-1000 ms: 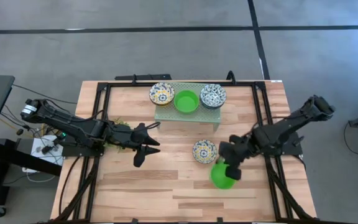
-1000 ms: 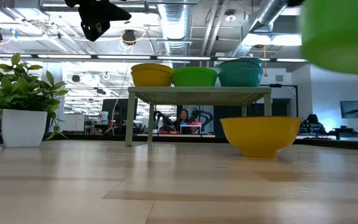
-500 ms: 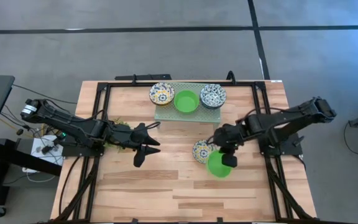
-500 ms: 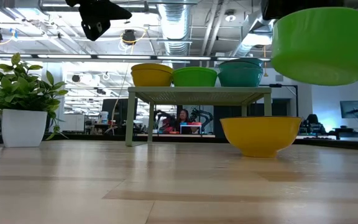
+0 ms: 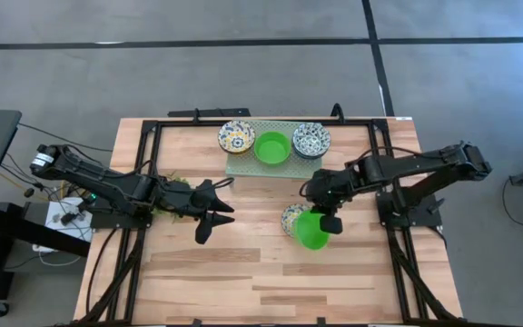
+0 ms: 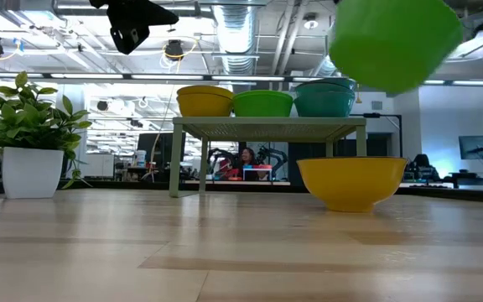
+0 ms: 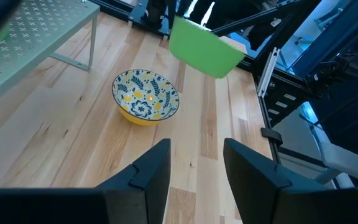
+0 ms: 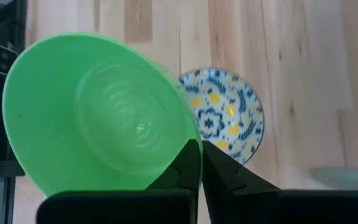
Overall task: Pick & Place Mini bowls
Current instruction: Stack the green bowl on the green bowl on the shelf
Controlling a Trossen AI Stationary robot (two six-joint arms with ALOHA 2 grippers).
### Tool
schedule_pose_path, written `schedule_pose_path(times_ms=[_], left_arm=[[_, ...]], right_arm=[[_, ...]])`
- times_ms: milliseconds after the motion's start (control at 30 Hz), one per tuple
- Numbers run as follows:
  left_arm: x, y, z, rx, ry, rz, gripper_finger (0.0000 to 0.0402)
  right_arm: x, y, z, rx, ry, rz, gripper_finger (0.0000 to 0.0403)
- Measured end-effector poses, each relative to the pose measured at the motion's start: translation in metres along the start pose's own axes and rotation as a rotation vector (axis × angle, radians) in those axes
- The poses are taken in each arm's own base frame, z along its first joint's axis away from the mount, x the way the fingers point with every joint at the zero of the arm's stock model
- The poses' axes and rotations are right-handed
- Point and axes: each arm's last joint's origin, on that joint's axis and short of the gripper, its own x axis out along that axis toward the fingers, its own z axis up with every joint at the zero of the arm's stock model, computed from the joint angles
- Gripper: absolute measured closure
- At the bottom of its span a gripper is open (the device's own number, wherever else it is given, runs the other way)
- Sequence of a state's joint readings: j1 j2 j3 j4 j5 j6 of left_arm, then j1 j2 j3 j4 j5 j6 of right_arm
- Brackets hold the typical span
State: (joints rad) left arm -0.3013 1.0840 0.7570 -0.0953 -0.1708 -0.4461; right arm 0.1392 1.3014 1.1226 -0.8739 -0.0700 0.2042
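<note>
Your right hand (image 5: 328, 221) is pinched tight on the rim of a plain green bowl (image 5: 312, 231) and holds it in the air, tilted, above the table (image 5: 243, 272). In the high view that bowl overlaps the edge of a yellow bowl (image 5: 291, 218) with a blue floral inside, which sits on the table just in front of the rack (image 5: 243, 167). In the right wrist view the two dark fingers (image 8: 191, 163) meet on the green bowl's rim, and the floral bowl lies on the wood beyond it. In the low view the lifted bowl hangs well above the yellow bowl, higher than the rack's top.

On the pale green rack at the far side of the table you have three spots in a row: a floral bowl (image 5: 236, 137) with yellow, a second green bowl (image 5: 271, 148) in the middle, and a blue-patterned stack (image 5: 310, 140) at the right end.

Your left hand (image 5: 209, 211) hovers over the left half of the table, fingers spread apart and holding nothing; its wrist view shows the gap between the two fingers (image 7: 146, 175) with bare wood under it. A potted plant (image 6: 30, 134) stands at the table's left edge, under the left arm.
</note>
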Motion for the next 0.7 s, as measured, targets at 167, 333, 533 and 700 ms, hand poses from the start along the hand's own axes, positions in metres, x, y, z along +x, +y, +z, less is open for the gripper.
schedule_pose_path(times_ms=[167,333,533,700], left_arm=[[0.000,0.000,0.000,-0.001,-0.004,-0.002,0.0252],[0.000,0.000,0.001,-0.001,-0.006,-0.003,0.0252],[0.000,0.000,0.001,-0.001,-0.007,-0.003,0.0252],[0.000,-0.001,0.001,-0.002,-0.012,-0.006,0.0252]], right_arm=[[-0.010,0.001,0.008,-0.049,-0.041,0.005,0.0401],[-0.010,0.001,0.010,-0.054,-0.047,-0.006,0.0401],[0.003,-0.006,0.027,-0.077,-0.138,-0.017,0.0401],[0.018,-0.011,0.046,-0.089,-0.221,-0.017,0.0401]])
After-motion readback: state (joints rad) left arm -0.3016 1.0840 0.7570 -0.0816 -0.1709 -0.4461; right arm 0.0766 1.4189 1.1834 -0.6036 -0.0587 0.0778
